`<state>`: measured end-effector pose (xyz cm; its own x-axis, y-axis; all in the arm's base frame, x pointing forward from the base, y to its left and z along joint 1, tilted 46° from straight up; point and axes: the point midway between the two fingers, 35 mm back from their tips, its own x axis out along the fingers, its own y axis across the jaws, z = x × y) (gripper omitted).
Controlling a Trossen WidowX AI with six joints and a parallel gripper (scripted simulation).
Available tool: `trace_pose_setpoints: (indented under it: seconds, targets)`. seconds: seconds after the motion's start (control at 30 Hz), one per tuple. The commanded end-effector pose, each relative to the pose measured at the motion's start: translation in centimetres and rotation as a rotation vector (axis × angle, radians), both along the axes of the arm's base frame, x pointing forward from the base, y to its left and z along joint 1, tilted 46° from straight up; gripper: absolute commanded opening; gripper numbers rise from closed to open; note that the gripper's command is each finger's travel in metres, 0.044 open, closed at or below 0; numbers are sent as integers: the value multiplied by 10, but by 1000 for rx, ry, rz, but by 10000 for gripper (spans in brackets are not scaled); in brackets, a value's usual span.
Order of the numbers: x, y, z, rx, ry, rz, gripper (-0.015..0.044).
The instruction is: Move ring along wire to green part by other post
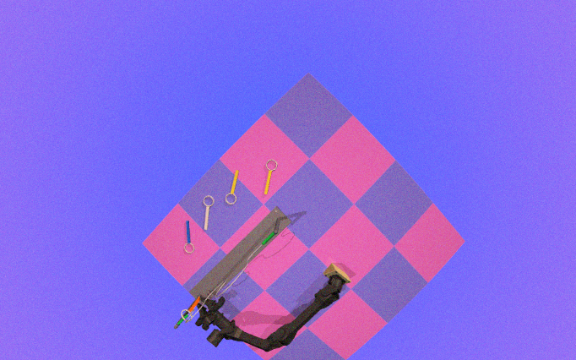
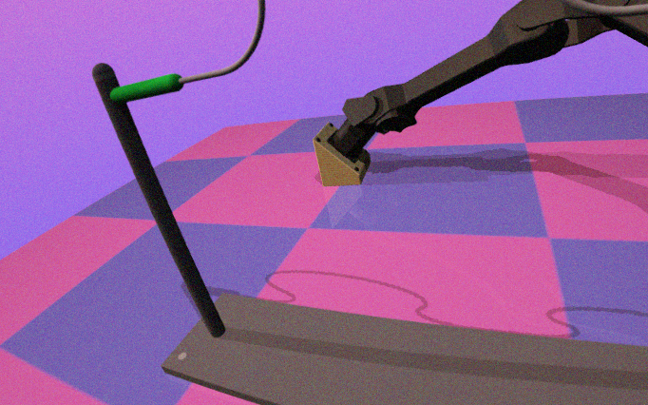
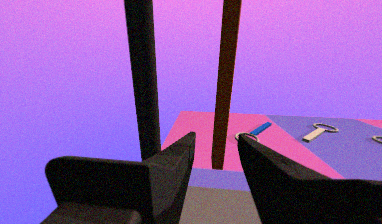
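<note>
The orange handle (image 1: 194,305) (image 3: 226,80) hangs from its ring (image 1: 186,315) around the green part (image 1: 179,322) by the near post (image 3: 141,75). In the wrist view it looks dark brown; its lower end shows in the gap between the fingertips, with background visible on both sides. My gripper (image 1: 200,309) (image 3: 216,138) is partly open and holds nothing. The ring is outside the wrist view. The other green part (image 1: 268,237) (image 2: 148,87) joins the far post (image 2: 150,185). The thin grey wire (image 2: 205,75) curves between the green parts.
A grey base plate (image 1: 236,254) (image 3: 218,202) carries the posts. A blue-handled ring (image 1: 187,232) (image 3: 261,129), a pale-handled ring (image 1: 206,216) (image 3: 314,134) and two yellow-handled rings lie on the checkered mat. The arm's base (image 2: 339,165) stands right of the plate in the overhead view.
</note>
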<state>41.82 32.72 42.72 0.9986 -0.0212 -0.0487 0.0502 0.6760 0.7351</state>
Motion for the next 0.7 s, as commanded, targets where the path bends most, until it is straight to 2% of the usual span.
trace_pose_setpoints:
  seconds: [0.0, 0.67]
  targets:
    - [6, 0, 1, -2, -3, 4, 160]
    - [29, -3, -1, -3, -4, 4, 160]
